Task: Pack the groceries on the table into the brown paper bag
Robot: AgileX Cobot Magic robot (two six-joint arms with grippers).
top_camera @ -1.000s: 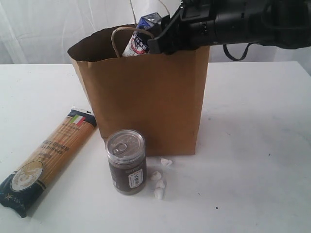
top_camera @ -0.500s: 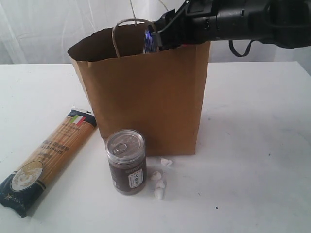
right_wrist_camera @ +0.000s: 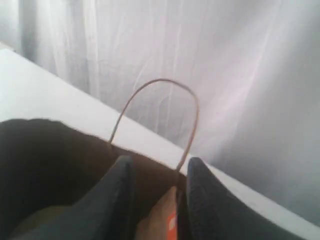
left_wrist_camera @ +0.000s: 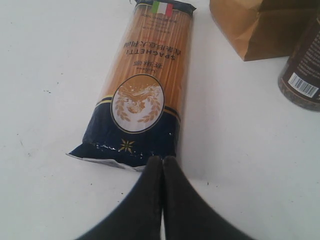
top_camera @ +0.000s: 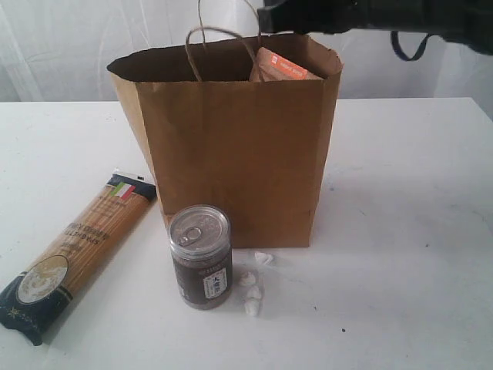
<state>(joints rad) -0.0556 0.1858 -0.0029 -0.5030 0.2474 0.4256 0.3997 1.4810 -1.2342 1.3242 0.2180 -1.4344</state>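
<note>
Two groceries are left outside the bag [top_camera: 231, 154] on the table [top_camera: 400, 231]: the packet [top_camera: 73, 250], laid flat to the bag's left, and the can [top_camera: 201, 256], stood upright just in front of the bag. The left gripper [left_wrist_camera: 162, 165] is seen shut and empty, just beside the packet's end farthest from the bag. Inside the bag, a pouch [top_camera: 281, 68] is propped at the right rim. The right gripper [right_wrist_camera: 160, 162] is held above that rim, jaws apart, nothing gripped, with a handle [right_wrist_camera: 160, 82] looped close by. That handle could be snagged and the bag tipped onto the can.
</note>
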